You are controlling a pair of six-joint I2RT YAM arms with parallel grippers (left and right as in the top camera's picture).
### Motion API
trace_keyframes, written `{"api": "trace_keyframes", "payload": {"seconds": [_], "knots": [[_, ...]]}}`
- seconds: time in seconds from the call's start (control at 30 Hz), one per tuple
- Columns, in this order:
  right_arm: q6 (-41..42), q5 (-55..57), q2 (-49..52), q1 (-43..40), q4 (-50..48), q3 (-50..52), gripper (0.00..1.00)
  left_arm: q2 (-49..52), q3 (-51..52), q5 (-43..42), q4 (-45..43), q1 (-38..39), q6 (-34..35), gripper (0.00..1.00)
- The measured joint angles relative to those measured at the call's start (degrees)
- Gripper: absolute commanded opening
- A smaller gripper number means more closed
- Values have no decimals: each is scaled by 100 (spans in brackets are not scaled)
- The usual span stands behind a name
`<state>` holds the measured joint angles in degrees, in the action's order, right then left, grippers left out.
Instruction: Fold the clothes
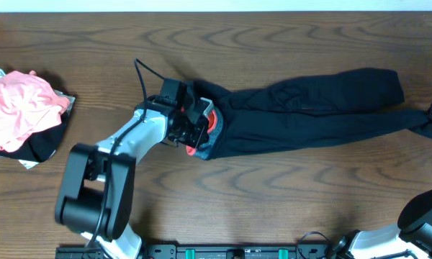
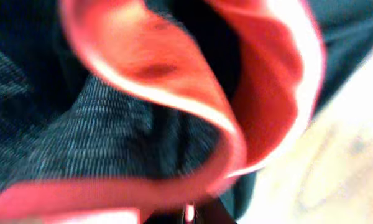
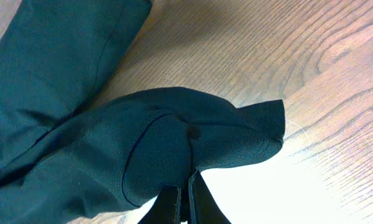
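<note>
1. Wooden table (image 1: 273,208): bare brown grain around the garment. It fills the overhead view.
2. Black leggings (image 1: 309,108): lying across the centre-right of the table, waist end toward the middle, legs running out to the right edge. The two legs lie bunched along each other and creased, not flat.
3. Left arm (image 1: 129,140): base at the front-left, reaching diag. up to the waist end. It covers part of the waist opening from above. A black cable (image 1: 140,75) loops up behind it.
4. Heap of other clothes (image 1: 18,108): pink fabric on top of sth black, at the far-left edge. It's well apart from the leggings, w/ the left arm between.
5. Right arm (image 1: 425,216): only partly in view at the front-right corner, its reach going off-frame toward the leg ends.
6. Waistband (image 2: 112,137): heathered grey w/ a coral-red edge (image 2: 280,93), curled and folded over on itself. It's pressed right up to the left wrist cam, blurred.
7. Left gripper (image 1: 200,124): fingers clenched on the waistband, red edge showing betw. them from above.
8. Leg cuff (image 3: 248,130): lifted off the wood and folded back. The thicker part of the leg lies behind it to the left.
9. Right gripper (image 3: 185,202): fingers pinched tight together on the black fabric just below the cuff.
</note>
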<state>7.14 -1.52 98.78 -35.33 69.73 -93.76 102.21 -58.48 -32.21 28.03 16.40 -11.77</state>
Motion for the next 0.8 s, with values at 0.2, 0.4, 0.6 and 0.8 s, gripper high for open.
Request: {"api": "trace_keyframes", "payload": {"seconds": [0.2, 0.4, 0.6, 0.8], "knots": [[0, 57, 0, 0, -22, 118, 4, -1152, 7, -87, 568, -13, 0, 6], [0, 111, 0, 0, -199, 686, 3, -2245, 7, -83, 623, -39, 0, 6], [0, 109, 4, 0, -380, 903, 2, -2682, 7, 433, 621, -44, 55, 6], [9, 173, 4, 0, -313, 905, 7, -2691, 7, 1729, 756, -83, 361, 13]]}}
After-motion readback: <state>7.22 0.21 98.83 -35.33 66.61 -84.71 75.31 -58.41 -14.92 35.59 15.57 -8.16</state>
